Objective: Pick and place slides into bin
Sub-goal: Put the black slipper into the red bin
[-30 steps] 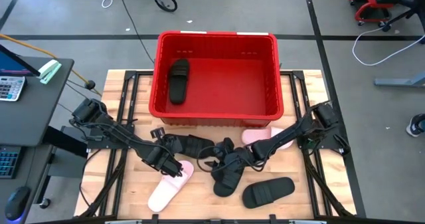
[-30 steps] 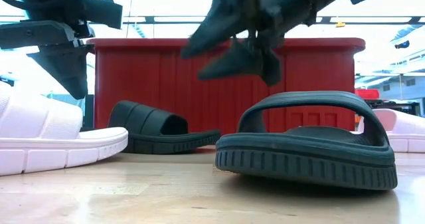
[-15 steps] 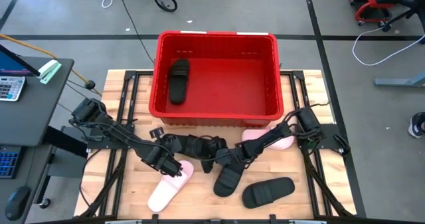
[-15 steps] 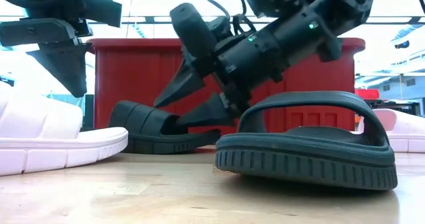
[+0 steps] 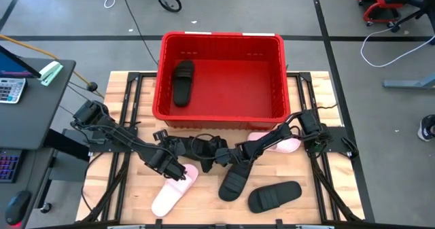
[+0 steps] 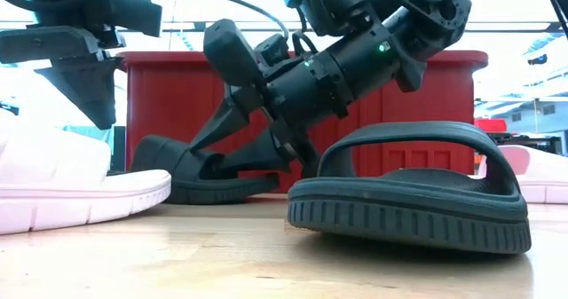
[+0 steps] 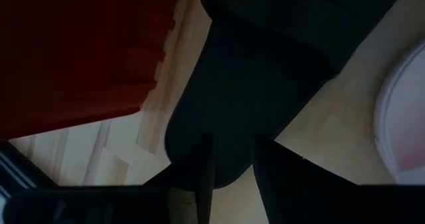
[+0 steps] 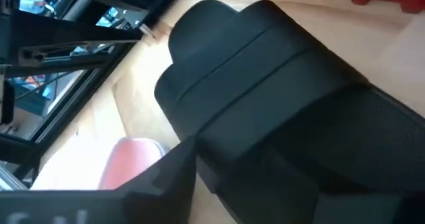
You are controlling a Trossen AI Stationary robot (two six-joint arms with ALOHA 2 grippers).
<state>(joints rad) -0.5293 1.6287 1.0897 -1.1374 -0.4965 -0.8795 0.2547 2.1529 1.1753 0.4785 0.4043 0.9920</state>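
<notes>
The right claw (image 6: 244, 144) straddles, fingers spread, a black slide (image 6: 200, 170) lying just before the red bin (image 5: 221, 76); the left claw (image 5: 178, 172) hovers part open over the same slide's end. Closing on the strap edge risks a slip. Only the overhead view shows a slide (image 5: 182, 81) already binned.

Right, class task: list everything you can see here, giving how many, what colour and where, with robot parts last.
Bin: one, red, back of the table.
Black slides: four; one inside the bin, three on the table in front.
Pink slides: two, on the table; one front left, one right, by the bin.
Table: one, pale wood.
Left gripper: dark, above one end of the black slide nearest the bin.
Right gripper: dark, open at the black slide nearest the bin.
</notes>
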